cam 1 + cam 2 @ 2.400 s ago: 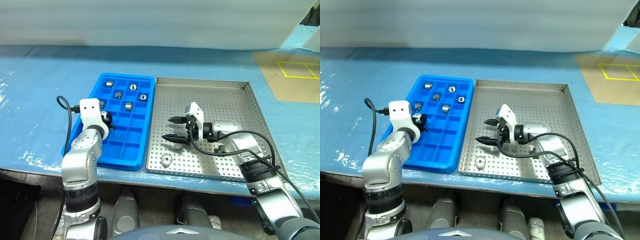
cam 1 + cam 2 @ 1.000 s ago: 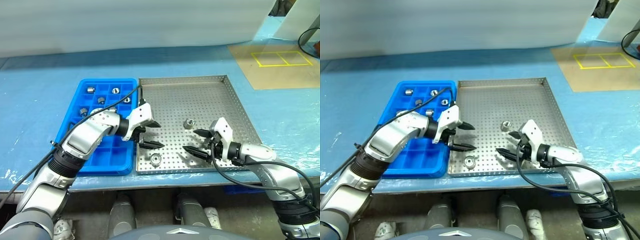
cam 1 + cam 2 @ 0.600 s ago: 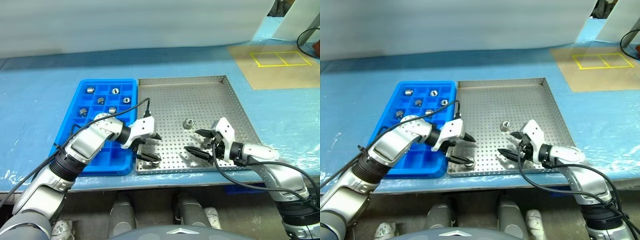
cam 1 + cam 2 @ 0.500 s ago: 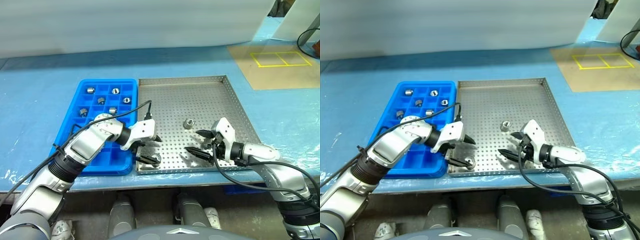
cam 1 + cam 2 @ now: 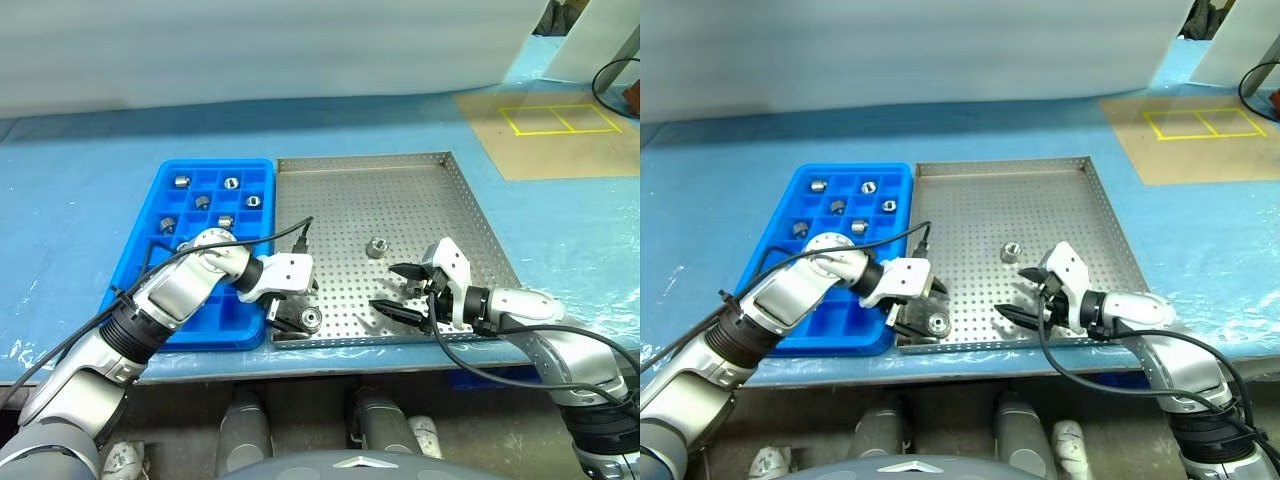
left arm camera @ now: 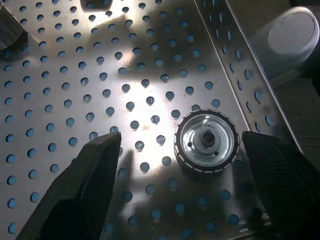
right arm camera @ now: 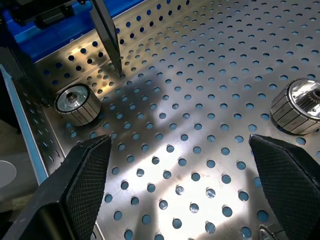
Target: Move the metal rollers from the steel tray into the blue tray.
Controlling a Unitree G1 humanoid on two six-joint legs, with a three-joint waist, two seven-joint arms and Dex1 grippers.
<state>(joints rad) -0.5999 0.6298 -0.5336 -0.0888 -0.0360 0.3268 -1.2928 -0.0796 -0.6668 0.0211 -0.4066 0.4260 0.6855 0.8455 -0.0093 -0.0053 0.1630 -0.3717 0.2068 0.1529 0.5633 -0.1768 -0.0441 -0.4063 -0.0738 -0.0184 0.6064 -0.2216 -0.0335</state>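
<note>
From the head camera, the steel tray (image 5: 460,200) sat at the middle of the blue table (image 5: 80,190), with the blue tray (image 5: 135,245) touching its 9 o'clock side. Six rollers (image 5: 203,201) lay in separate cells at the blue tray's far end. The left gripper (image 5: 293,310) reached into the steel tray's near corner at about 7 o'clock, jaws spread, with one roller (image 5: 312,319) lying between its fingertips, ungrasped. The right gripper (image 5: 392,290) hung over the tray's near edge at about 5 o'clock, released and holding nothing; a second roller (image 5: 377,246) lay at its 11 o'clock, a little apart.

In the left wrist view, the near roller (image 6: 205,142) stood on end on the perforated sheet, dark bore up, between the two black fingers (image 6: 85,185) but closer to one of them, touching neither, close to the tray's rim.

In the right wrist view, the wide-open fingers (image 7: 75,185) framed both rollers: one (image 7: 77,104) beside the rim, next to the left gripper's fingertip (image 7: 111,42), and the other (image 7: 298,112) at the opposite side.

No writing or label could be read anywhere
</note>
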